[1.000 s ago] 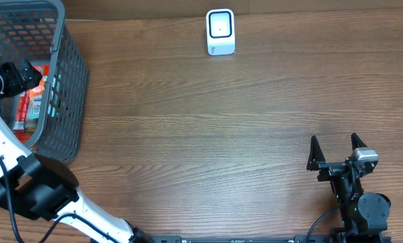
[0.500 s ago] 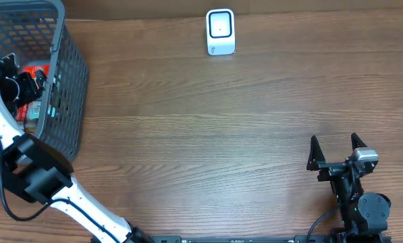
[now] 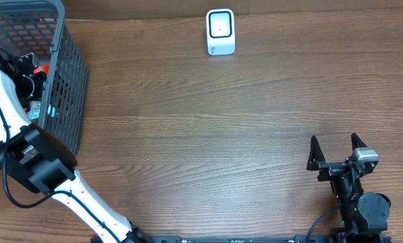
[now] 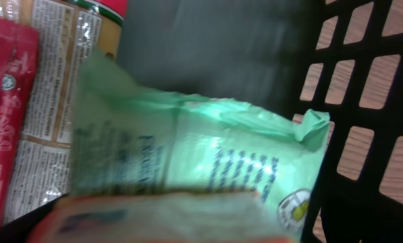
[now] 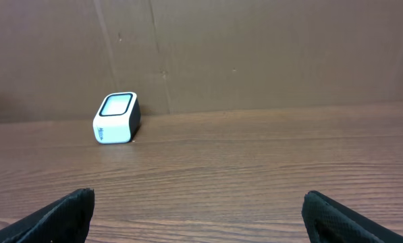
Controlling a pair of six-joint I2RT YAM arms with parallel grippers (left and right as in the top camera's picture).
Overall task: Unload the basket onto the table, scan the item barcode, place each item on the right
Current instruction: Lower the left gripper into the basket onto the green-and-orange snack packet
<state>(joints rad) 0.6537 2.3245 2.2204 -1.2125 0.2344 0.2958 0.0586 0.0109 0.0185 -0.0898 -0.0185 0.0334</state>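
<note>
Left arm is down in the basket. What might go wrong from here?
1. The green packet lies crowded against a red packet and others; the left hand may grab two, or only loose film that slips.
2. That packet sits against the basket wall, so a finger might snag in the mesh.
3. No barcode shows on its visible face, and the scanner stands far across the table: it may need turning on the way.

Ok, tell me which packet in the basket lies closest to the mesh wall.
The pale green plastic packet: its crumpled end reaches the dark plastic mesh wall, while the glossy red packet lies on the opposite side.
</note>
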